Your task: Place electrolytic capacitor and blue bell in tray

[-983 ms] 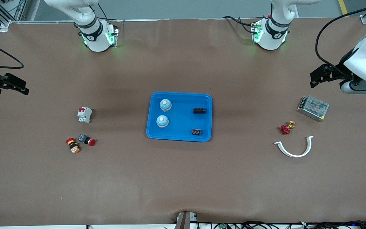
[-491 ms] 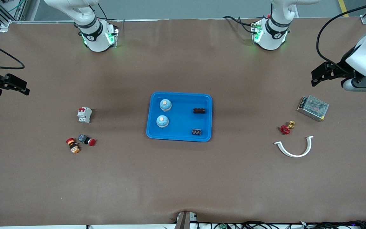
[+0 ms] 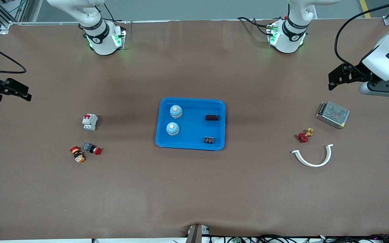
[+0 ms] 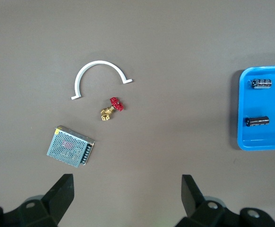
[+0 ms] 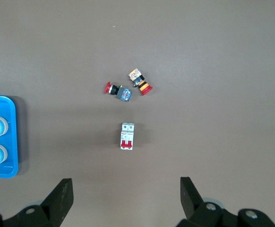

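Both blue bells (image 3: 173, 119) and both electrolytic capacitors (image 3: 210, 128) lie in the tray (image 3: 190, 145), so the task looks finished. The left gripper (image 4: 128, 189), fingers spread and empty, has drawn farther up and away from the mesh-cased power supply (image 3: 332, 114). The right gripper (image 5: 125, 191), equally spread, waits high over the circuit breaker (image 5: 127, 135).

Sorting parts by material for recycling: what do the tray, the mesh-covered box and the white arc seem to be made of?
The tray: glossy bright blue plastic, judging by its moulded rounded rim. The mesh-covered box: probably bare metal, silvery with a perforated cover. The white arc: likely matte white plastic, uniformly coloured and thin.
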Available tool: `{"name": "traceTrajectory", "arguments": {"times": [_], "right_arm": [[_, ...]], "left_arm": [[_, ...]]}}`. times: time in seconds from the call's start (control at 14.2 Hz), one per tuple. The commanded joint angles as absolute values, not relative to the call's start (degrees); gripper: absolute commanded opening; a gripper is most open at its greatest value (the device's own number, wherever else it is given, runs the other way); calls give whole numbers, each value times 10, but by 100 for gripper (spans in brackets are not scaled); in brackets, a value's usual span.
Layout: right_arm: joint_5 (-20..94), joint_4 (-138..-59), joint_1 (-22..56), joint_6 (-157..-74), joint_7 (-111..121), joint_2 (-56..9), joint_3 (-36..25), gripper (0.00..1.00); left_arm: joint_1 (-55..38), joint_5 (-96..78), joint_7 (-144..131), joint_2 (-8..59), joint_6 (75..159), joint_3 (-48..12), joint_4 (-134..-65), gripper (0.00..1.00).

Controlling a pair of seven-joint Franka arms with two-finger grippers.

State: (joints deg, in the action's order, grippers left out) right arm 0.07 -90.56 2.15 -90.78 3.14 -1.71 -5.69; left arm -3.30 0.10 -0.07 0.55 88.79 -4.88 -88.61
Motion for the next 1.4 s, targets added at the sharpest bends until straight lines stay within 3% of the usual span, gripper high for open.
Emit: {"name": "traceTrajectory", "arguments": {"times": [0.0, 1.33], "right_arm": [[-5, -890, 23, -898, 32, -23, -56, 100], [-5, -891, 24, -898, 32, -23, -56, 100]], "left_arm": [[-28, 0, 15, 3, 891, -52, -889, 100], [-24, 1, 4, 13, 909, -48, -887, 100]]}}
